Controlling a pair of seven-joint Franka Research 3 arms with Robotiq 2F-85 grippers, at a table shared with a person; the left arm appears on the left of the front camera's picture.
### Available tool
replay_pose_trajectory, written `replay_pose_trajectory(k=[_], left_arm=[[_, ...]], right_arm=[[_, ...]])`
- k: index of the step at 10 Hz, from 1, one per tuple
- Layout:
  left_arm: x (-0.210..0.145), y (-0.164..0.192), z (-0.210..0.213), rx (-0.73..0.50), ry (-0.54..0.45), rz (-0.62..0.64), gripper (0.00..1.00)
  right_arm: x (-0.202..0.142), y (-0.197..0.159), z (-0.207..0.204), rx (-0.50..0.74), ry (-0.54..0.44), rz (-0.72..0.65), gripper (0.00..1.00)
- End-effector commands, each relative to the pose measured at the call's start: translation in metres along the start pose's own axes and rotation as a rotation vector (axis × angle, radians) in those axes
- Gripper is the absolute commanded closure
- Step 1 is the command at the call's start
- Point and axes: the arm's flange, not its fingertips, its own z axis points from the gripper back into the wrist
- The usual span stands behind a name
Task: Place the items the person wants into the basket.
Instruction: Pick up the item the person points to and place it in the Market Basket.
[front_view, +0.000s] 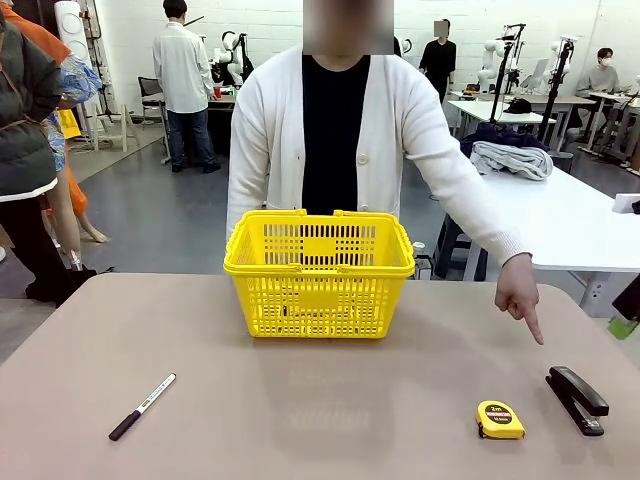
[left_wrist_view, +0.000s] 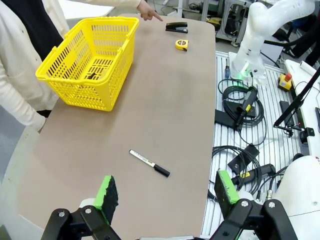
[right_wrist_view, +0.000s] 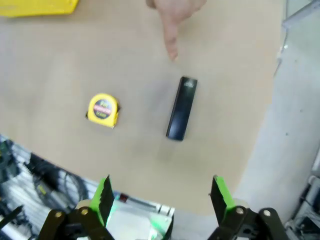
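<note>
Right gripper (right_wrist_view: 162, 194): jaws apart, empty, still moving, with the stapler (right_wrist_view: 181, 107) ahead.
Left gripper (left_wrist_view: 166, 189): jaws apart, empty, over the near table end, with the marker (left_wrist_view: 149, 163) ahead.
Stapler: laid flat near the table's right edge, not yet gripped.
Risk, tape (front_view: 500, 420): just beside the stapler, so it could be taken by mistake if the descent drifts.
Risk, edge: stapler could be pushed off by an off-centre close.
Risk, hand (front_view: 520, 292): pointing close by, so it could be struck.
Basket (front_view: 318, 268): far centre, with a dark item inside that is not identified.

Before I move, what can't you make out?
- Inside the bright yellow slotted plastic basket: front view, mesh wall screens it; left wrist view, dark speck, too small.
- Label on the small yellow tape measure: right wrist view, blurred.
- Person's pointing hand: same view, top edge crops it.
</note>
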Motion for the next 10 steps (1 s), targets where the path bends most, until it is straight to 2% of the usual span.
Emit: replay_pose_trajectory(k=[1, 5, 6, 10], left_arm=[[0.000, 0.001, 0.002, -0.003, -0.019, -0.021, 0.00], [0.000, 0.001, 0.002, -0.003, -0.019, -0.021, 0.00], [0.000, 0.001, 0.002, -0.003, -0.019, -0.021, 0.00], [0.000, 0.001, 0.002, -0.003, -0.019, -0.021, 0.00]], right_arm=[[-0.031, 0.005, -0.063, 0.002, -0.024, -0.032, 0.00], [-0.027, -0.003, -0.079, 0.011, -0.066, 0.002, 0.00], [0.020, -0.023, -0.036, 0.004, -0.018, -0.030, 0.00], [0.020, -0.023, -0.036, 0.004, -0.018, -0.030, 0.00]])
